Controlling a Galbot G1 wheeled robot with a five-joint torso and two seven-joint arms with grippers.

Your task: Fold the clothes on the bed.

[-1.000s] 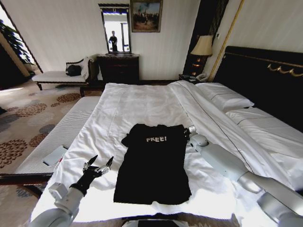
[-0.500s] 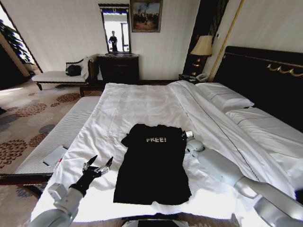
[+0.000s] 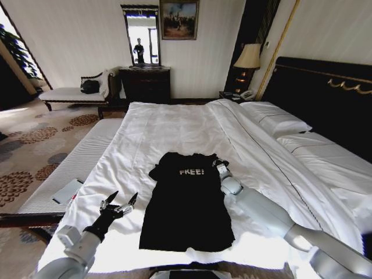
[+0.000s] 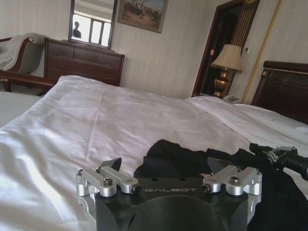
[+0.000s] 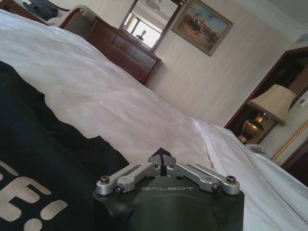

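Note:
The clothes (image 3: 186,200), a black T-shirt with white "FREE!" lettering, lie flat near the foot of the bed (image 3: 174,125) on its white duvet. My right gripper (image 3: 218,164) is at the shirt's right sleeve, shut on the sleeve edge. The right wrist view shows its fingertips (image 5: 161,156) closed together, with the shirt (image 5: 38,159) just beside them. My left gripper (image 3: 119,203) hovers open over the duvet, a short way off the shirt's left edge. In the left wrist view its fingers (image 4: 166,163) are spread, the shirt (image 4: 183,156) lies ahead, and the right gripper (image 4: 262,150) is beyond.
A pale bench (image 3: 75,165) with a flat white item (image 3: 67,190) runs along the bed's left side. Pillows (image 3: 279,119) and the dark headboard (image 3: 325,99) are at the right. A dresser (image 3: 145,83) and a lamp (image 3: 249,58) stand by the far wall.
My right gripper has moved leftward from beside the sleeve to over the shirt's shoulder, and the sleeve edge has shifted inward with it. The left gripper has stayed put.

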